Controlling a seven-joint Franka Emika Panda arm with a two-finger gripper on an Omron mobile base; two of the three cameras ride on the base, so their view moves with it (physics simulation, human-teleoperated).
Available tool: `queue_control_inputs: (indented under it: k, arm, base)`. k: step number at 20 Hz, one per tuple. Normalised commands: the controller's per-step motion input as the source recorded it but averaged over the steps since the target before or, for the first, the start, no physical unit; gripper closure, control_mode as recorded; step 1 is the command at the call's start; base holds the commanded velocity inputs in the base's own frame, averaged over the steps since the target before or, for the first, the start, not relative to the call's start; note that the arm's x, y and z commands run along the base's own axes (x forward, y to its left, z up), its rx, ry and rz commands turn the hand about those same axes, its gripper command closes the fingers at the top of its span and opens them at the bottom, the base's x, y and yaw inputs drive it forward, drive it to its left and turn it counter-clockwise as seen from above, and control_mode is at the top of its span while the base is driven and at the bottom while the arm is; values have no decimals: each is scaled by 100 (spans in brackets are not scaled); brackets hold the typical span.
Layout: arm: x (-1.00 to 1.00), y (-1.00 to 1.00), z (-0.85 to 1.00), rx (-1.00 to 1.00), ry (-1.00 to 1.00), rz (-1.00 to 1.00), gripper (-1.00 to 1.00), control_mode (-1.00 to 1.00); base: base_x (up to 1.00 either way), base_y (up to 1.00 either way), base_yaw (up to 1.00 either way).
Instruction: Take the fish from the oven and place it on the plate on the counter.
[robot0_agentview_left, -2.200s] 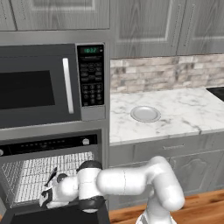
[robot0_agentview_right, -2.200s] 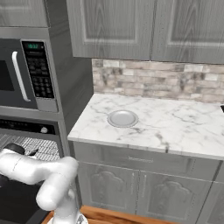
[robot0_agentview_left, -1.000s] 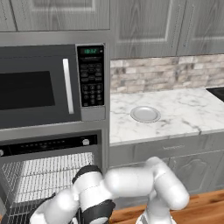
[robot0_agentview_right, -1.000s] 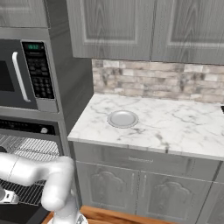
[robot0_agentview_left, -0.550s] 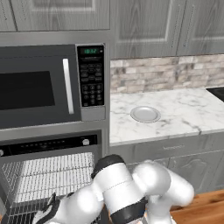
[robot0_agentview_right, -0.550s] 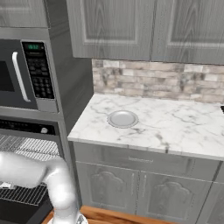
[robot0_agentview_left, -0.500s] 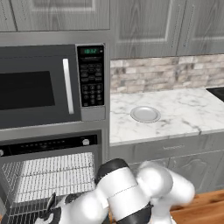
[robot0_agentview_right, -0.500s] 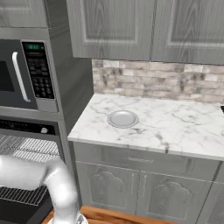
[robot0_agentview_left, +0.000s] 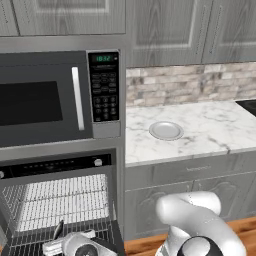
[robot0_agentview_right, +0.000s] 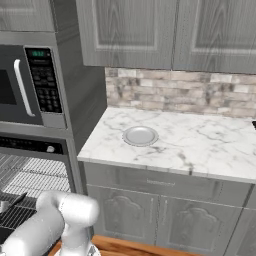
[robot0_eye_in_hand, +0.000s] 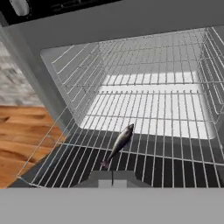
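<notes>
Claw (robot0_eye_in_hand: 112, 177) clamped together just short of tail of slender dark grey fish (robot0_eye_in_hand: 120, 142), above wire rack of open stainless steel oven (robot0_agentview_left: 60, 200). Small round pale plate (robot0_agentview_left: 166, 130) on white marble worktop (robot0_agentview_left: 210, 125).

The white arm bends low to the left, its claw (robot0_eye_in_hand: 112, 174) closed tight.

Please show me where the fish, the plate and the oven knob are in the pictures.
fish (robot0_eye_in_hand: 119, 142): hand view, middle of its dark body, lying on the wire rack.
plate (robot0_agentview_left: 166, 130): left base view, centre of the dish on the counter.
oven knob (robot0_agentview_left: 98, 161): left base view, round face on the black control strip.
</notes>
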Motion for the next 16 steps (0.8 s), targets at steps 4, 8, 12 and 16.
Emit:
queue_control_inputs:
  k: [4, 8, 12, 16]
  arm:
    - [18, -1, 44, 0, 8, -11, 100, -100]
    - [19, 0, 29, 0, 21, -5, 100, -100]
    - [27, 0, 39, 0, 26, -9, 100, -100]
    - [31, -4, 47, 0, 19, -9, 100, -100]
  base:
    - [0, 0, 0]
    - [0, 0, 0]
    - [0, 0, 0]
    - [0, 0, 0]
